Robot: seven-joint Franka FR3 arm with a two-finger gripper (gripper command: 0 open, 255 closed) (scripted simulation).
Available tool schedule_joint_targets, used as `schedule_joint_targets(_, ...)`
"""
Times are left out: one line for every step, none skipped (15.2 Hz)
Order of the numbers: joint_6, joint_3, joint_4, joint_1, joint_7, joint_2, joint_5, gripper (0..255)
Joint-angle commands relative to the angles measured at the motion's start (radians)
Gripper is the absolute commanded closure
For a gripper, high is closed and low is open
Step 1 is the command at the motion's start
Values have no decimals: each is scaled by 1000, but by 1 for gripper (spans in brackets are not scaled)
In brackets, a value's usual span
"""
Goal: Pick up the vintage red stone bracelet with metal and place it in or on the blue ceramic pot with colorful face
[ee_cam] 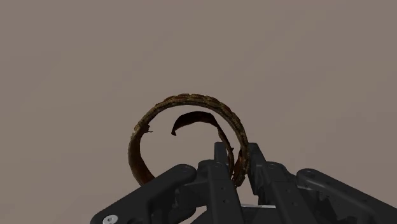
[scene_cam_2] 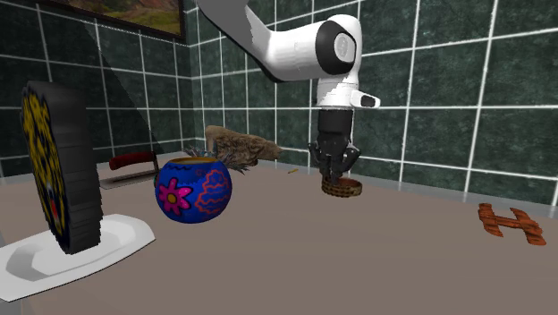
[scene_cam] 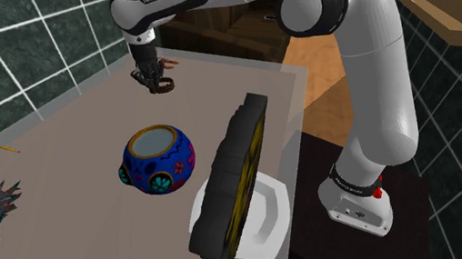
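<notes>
Nearest in the second exterior view: a black disc [scene_cam_2: 63,170] with yellow patterning, propped on edge in a white holder [scene_cam_2: 36,261], out of the way. Behind it, upright on the surface [scene_cam_2: 358,264], the blue pot [scene_cam_2: 193,188], mouth open upward, ready for a drop from above. Farther on, well apart from the pot, the gripper [scene_cam_2: 336,177] pointing straight down, fingers [ee_cam: 221,162] narrowed onto one side of the brown bracelet [scene_cam_2: 342,188], keeping the ring level beneath. Low over the surface or touching it; hard to tell. Probably early in the carry: needs height first, then travel over the pot's mouth.
</notes>
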Motion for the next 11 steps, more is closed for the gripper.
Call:
schedule_joint_targets(-26,0,17,1,1,-8,0,255)
schedule_joint_targets(-38,0,28,1,1,-10,0,255)
schedule_joint_targets(-51,0,40,1,1,-11,0,255)
schedule_joint_targets(-64,0,52,1,2,-12,0,255)
schedule_joint_targets(-77,0,64,1,2,-13,0,255)
schedule_joint_targets(-90,1,77,1,2,-13,0,255)
schedule_joint_targets(-103,1,90,1,2,-13,0,255)
schedule_joint_targets(-117,1,103,1,2,-13,0,255)
schedule_joint_targets(-131,1,117,1,2,-13,0,255)
schedule_joint_targets(-145,1,132,1,2,-12,0,255)
schedule_joint_targets(-159,1,147,2,2,-11,0,255)
